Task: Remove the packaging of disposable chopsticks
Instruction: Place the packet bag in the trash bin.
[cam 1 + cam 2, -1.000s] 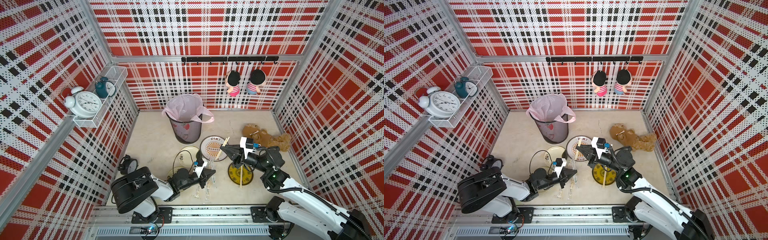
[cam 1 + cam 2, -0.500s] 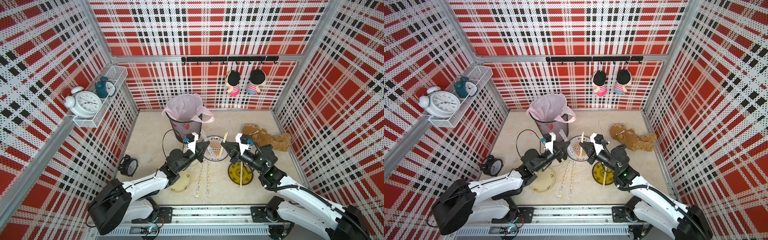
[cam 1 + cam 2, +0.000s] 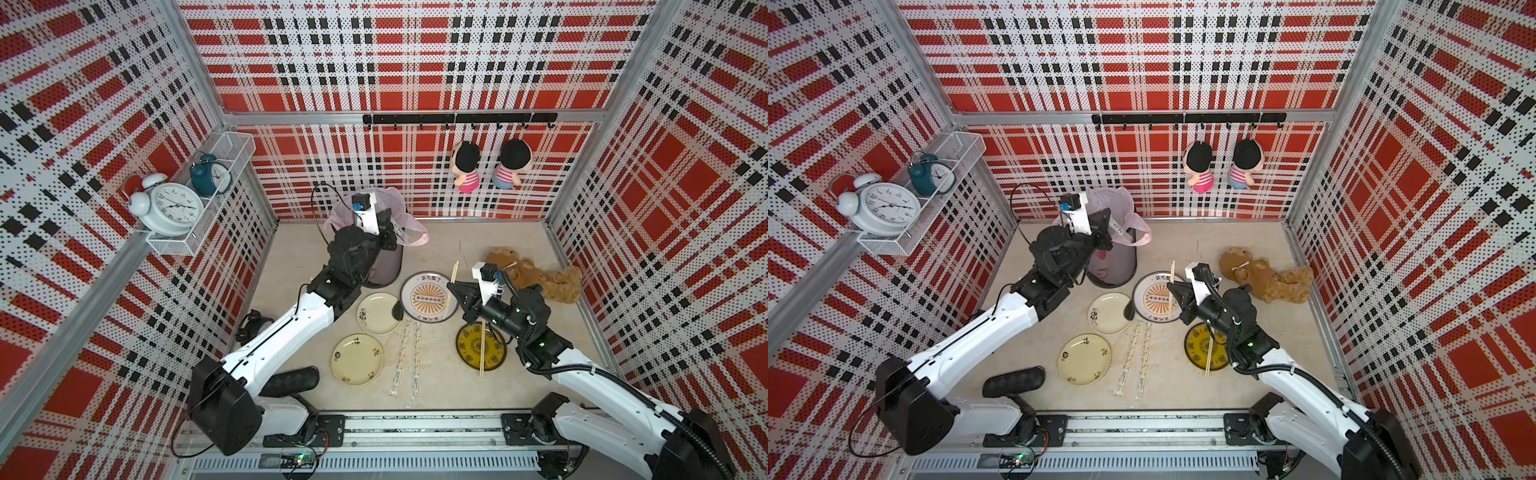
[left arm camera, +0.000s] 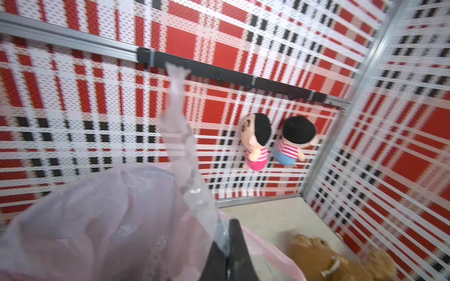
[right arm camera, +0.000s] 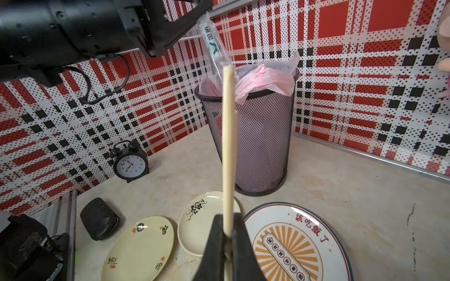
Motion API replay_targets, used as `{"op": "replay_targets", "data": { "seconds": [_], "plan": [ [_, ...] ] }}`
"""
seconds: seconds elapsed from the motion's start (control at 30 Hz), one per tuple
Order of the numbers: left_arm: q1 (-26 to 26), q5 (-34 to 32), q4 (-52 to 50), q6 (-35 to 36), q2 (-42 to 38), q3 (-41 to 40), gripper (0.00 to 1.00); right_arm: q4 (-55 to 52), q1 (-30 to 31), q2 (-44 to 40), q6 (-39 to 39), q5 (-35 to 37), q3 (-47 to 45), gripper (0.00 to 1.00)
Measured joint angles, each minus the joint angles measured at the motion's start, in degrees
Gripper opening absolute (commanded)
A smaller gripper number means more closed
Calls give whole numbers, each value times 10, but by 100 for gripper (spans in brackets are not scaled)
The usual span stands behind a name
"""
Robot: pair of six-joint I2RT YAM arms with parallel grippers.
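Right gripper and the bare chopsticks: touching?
Touching. The right wrist view shows the right gripper shut on the chopsticks, which are pinched from both sides with no gap.

Left claw (image 3: 1108, 219) swung up over bin (image 3: 1121, 266), packaging sleeve (image 5: 214, 46) carried along.

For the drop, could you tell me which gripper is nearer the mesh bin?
Left. The left gripper holds a sleeve above the mesh bin; the right gripper holds chopsticks aside, by the large plate.
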Motion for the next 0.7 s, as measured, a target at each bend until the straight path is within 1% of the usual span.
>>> {"op": "replay_targets", "data": {
  "seconds": [0.17, 0.27, 0.37, 0.47, 0.6, 0.7],
  "plan": [
    [35, -101, -59, 31, 106, 117, 9, 1, -1, -9, 2, 5, -14, 0],
    [53, -137, -100, 38, 175, 184, 13, -2, -3, -9, 2, 10, -19, 0],
    [75, -134, -158, 28, 238, 240, 19, -1, -4, -8, 2, 13, -19, 0],
    [88, -120, -222, 11, 281, 268, 28, -1, -4, -6, 1, 20, -19, 0],
    [89, -109, -281, -2, 298, 276, 37, -1, -4, 4, 1, 27, -19, 0],
    [85, -109, -303, -5, 298, 290, 50, -1, -4, 8, 1, 28, -19, 0]
  ]
}}
